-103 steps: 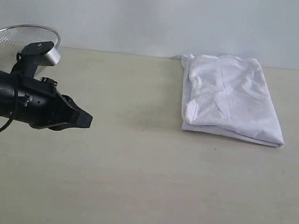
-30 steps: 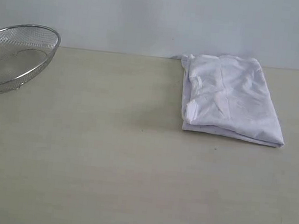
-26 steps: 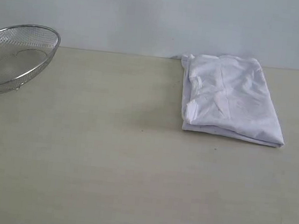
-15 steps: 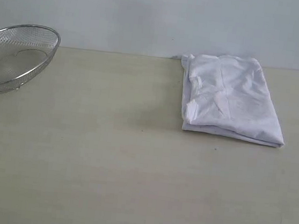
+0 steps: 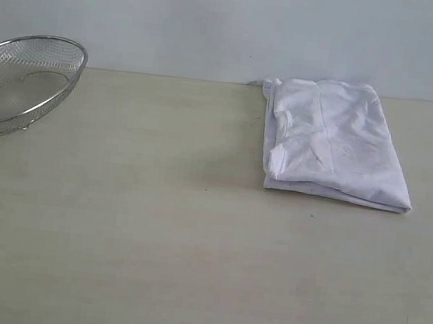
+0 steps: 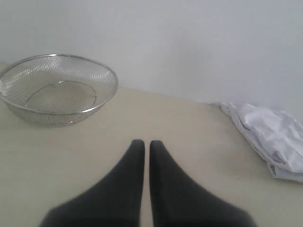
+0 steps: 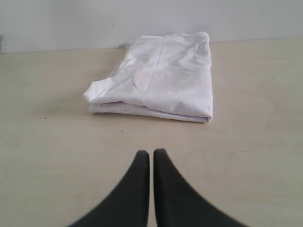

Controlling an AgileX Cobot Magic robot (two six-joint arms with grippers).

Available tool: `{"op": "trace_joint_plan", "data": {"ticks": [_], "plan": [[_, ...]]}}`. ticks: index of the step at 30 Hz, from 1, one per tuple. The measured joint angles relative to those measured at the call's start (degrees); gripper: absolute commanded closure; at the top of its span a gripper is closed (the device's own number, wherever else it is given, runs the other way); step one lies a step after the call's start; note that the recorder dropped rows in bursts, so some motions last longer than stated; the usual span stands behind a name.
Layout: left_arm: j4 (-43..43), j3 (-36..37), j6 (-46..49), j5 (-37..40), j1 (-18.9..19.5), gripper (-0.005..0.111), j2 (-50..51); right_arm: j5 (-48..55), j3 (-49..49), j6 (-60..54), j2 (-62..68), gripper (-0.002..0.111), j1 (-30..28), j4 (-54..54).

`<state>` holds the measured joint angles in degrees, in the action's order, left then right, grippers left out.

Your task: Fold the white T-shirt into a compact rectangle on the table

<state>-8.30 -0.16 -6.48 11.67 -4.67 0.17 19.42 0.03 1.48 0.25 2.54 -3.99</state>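
At the far left a wire-mesh basket [image 5: 23,84] is seen on the table [image 5: 152,248]; the left gripper [image 6: 142,142] is held pinched together and empty, with the white T-shirt [image 6: 277,142] well apart from it, off to one side; further right, by the table's back edge, the garment is laid as a stacked, roughly rectangular bundle; it is judged light, limp and apt to slump, so a layered corner or folded edge is best taken; the right gripper [image 7: 147,152] is likewise closed on nothing, the bundle lying straight ahead of it, untouched.
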Motion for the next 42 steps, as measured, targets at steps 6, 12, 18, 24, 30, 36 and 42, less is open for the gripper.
{"op": "trace_joint_plan", "data": {"ticks": [6, 12, 18, 24, 30, 36, 42], "plan": [[0.61, 0.00, 4.05, 4.46, 1.30, 0.102, 0.00, 0.00, 0.00, 0.00, 0.00, 0.109, 0.00, 0.00], [0.97, 0.00, 7.11, 5.05, 1.30, 0.102, 0.00, 0.00, 0.00, 0.00, 0.00, 0.109, 0.00, 0.00], [0.97, 0.00, 7.58, 5.05, 1.30, 0.102, 0.00, 0.00, 0.00, 0.00, 0.00, 0.109, 0.00, 0.00], [0.97, 0.00, 7.58, 5.05, 1.30, 0.102, 0.00, 0.00, 0.00, 0.00, 0.00, 0.109, 0.00, 0.00], [0.97, 0.00, 7.58, 5.05, 1.30, 0.102, 0.00, 0.00, 0.00, 0.00, 0.00, 0.109, 0.00, 0.00], [0.97, 0.00, 7.58, 5.05, 1.30, 0.102, 0.00, 0.00, 0.00, 0.00, 0.00, 0.109, 0.00, 0.00], [0.97, 0.00, 7.58, 5.05, 1.30, 0.102, 0.00, 0.00, 0.00, 0.00, 0.00, 0.109, 0.00, 0.00]]}}
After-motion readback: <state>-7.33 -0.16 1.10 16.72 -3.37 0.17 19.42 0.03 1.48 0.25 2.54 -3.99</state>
